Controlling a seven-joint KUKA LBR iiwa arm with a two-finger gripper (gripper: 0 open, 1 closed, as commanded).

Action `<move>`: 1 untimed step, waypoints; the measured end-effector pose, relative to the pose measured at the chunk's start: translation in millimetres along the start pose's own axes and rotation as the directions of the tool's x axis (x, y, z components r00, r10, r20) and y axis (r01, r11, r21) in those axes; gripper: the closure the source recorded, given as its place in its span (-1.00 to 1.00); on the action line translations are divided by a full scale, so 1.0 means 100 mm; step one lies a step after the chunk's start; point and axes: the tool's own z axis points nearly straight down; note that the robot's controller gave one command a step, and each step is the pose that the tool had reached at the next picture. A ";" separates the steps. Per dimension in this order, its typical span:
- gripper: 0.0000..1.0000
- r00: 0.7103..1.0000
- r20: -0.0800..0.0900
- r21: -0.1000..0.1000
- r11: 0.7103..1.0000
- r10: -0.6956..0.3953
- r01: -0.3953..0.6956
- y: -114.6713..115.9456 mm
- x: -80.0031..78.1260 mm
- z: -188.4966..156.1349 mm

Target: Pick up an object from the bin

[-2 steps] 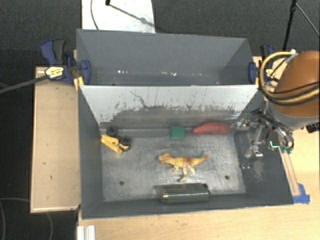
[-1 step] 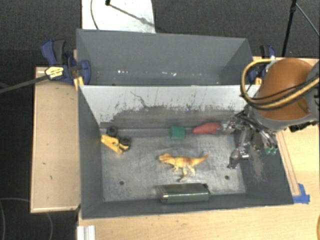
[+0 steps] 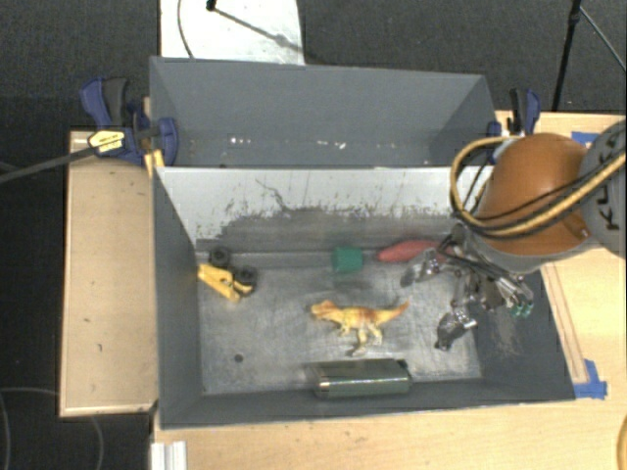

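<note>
1. The gripper (image 3: 453,313) hangs low over the bin (image 3: 266,346) floor at about 3 o'clock, under the arm's orange cover (image 3: 529,196). That fits an arm reaching in from the right side. Whether it is open or closed I cannot tell.
2. One near thing is a yellow toy dinosaur (image 3: 358,317), lying on its side near the floor's centre, at the gripper's 9 o'clock. It is near the gripper but apart from it. I judge it the likeliest pick, as it has bare floor all round it.
3. A red oblong thing (image 3: 400,253) lies at the gripper's 11 o'clock, against the foot of the back wall. A green block (image 3: 346,258) sits just beside it at 12 o'clock of the floor. The wall would probably crowd a grasp on either 1.
4. A yellow-and-black toy (image 3: 227,281) rests at 9 o'clock of the floor, well apart from the gripper.
5. A dark grey bar (image 3: 361,379) lies along the front wall at 6 o'clock.
6. Nothing has been lifted, so the pick is not yet done.
</note>
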 end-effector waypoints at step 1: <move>-1.00 0.996 0.008 0.003 0.996 -0.092 0.092 0.20 0.03 0.11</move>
